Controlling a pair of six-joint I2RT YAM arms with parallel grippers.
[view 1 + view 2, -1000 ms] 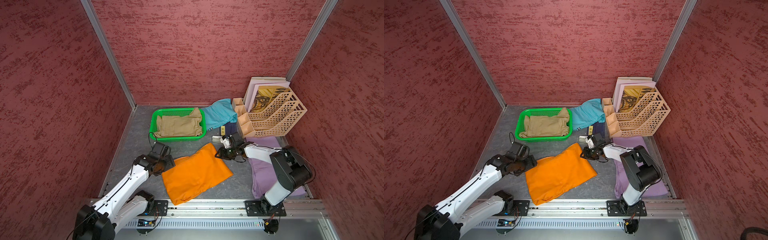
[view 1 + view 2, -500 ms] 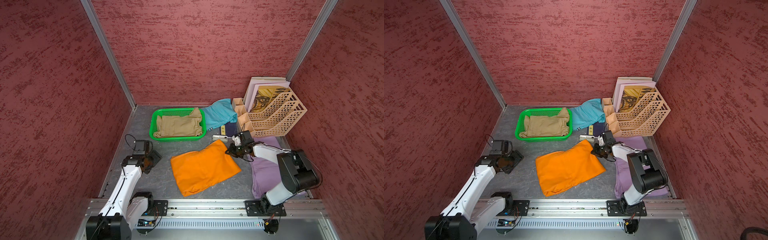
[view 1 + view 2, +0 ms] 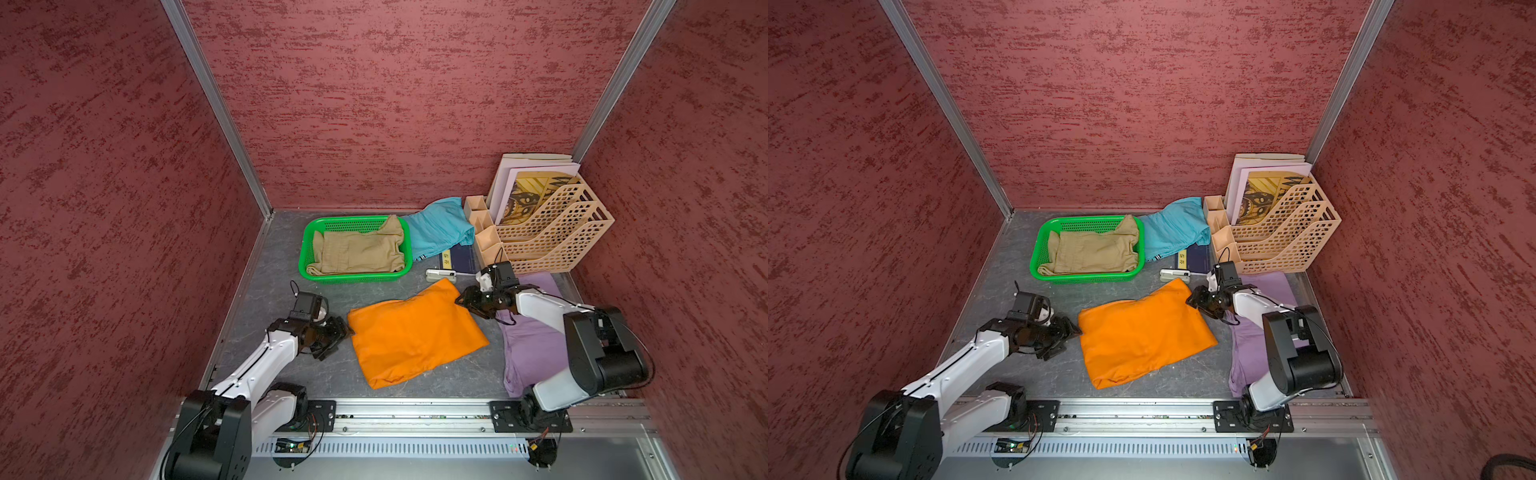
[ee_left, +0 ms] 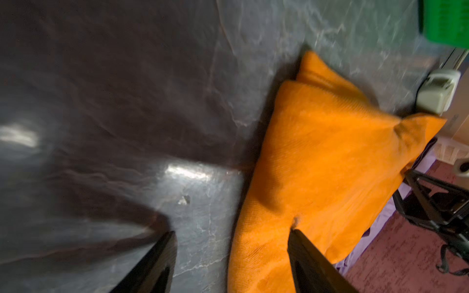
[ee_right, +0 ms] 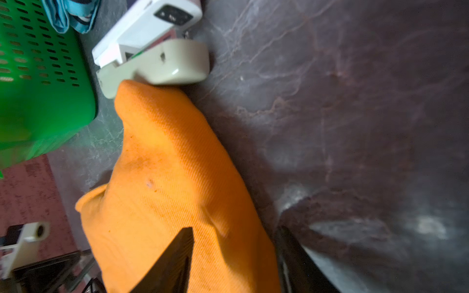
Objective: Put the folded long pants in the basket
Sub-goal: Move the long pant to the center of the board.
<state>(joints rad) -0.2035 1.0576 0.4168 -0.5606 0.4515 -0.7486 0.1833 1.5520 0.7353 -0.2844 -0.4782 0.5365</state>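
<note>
The orange pants (image 3: 415, 334) lie folded flat on the grey floor just in front of the basket (image 3: 306, 249), outside it and not touching it. One corner points back toward the basket's right end. There it meets a small white device (image 3: 440, 274), whose make is hard to read. The khaki pants (image 3: 357, 251) already fill the basket, with one corner riding up over its far right rim.

The teal pants (image 3: 436, 232) sit against the basket's right side, their lower edge draped over a dark blue book (image 3: 457, 259) that is mostly covered. The lilac pants (image 3: 532, 353) lie farther right of the basket and nearer the front, largely hidden under the right arm.

The left gripper (image 4: 232, 230) is at the orange cloth's edge on the side under the basket's left end. Its fingers are spread wide, one over bare floor and one tip at the fabric, holding nothing. The right gripper (image 5: 234, 228) is at the opposite edge with its fingers apart, straddling the cloth's border. Whether either finger presses the fabric cannot be told.

Both wrist views show the basket only in part, at the edge. A beige file rack (image 3: 552, 237) stands beyond the teal pants.
</note>
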